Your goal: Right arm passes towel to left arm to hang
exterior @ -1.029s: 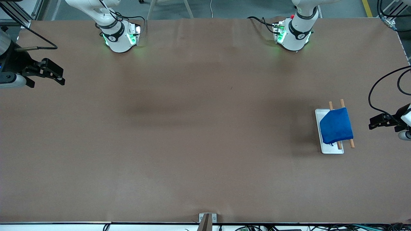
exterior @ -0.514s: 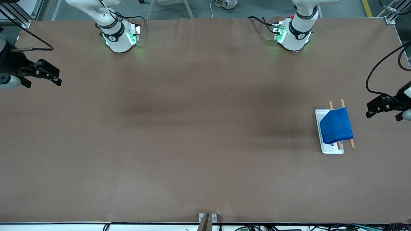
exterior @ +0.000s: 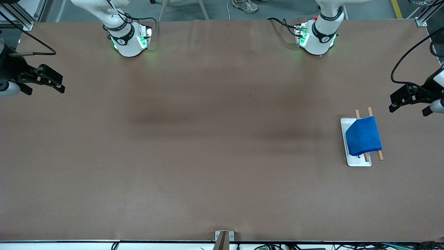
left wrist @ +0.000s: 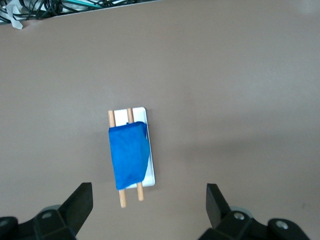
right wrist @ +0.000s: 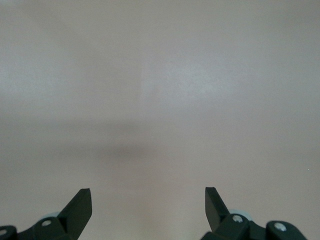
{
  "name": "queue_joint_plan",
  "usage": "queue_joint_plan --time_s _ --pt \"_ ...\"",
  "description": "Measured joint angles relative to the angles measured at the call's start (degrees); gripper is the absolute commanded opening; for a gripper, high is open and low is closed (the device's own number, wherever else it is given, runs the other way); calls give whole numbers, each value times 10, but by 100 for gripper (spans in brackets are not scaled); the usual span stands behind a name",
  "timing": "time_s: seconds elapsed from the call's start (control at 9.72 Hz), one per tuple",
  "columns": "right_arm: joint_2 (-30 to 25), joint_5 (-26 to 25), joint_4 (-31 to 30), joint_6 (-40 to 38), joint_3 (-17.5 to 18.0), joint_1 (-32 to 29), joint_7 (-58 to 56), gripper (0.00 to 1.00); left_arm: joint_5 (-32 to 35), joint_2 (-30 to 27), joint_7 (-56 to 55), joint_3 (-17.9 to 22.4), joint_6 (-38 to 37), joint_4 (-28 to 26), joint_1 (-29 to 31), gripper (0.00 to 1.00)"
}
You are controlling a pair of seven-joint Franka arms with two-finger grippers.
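Note:
The royal-blue towel (exterior: 363, 135) hangs draped over two wooden rods (exterior: 380, 155) of a rack on a white tray (exterior: 348, 159), toward the left arm's end of the table. It also shows in the left wrist view (left wrist: 128, 156), with the tray (left wrist: 150, 167) beneath it. My left gripper (exterior: 395, 102) is open and empty, up in the air over the table's end beside the rack; its jaws (left wrist: 147, 200) stand wide apart. My right gripper (exterior: 57, 83) is open and empty over bare table at the right arm's end (right wrist: 148, 200).
The brown table top (exterior: 208, 139) is bare around the rack. Both arm bases (exterior: 128, 41) (exterior: 317, 38) stand along the table's edge farthest from the front camera. A small metal bracket (exterior: 223, 236) sits at the nearest edge. Cables (left wrist: 60, 7) lie off the table edge.
The left gripper has moved away from the front camera, from beside the towel to over the table past the rack's rod ends. The right gripper drifted slightly outward. The towel has not moved.

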Motion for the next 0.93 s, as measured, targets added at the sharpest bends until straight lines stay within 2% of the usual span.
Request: queue_joint_plan --time_s 0.41,0.93 --pt "0 0 0 0 7 -11 -1 100 0 -3 -35 2 -75 25 -15 100" --pt "0 0 0 0 10 -18 -1 100 0 -4 -45 9 -79 25 -19 100"
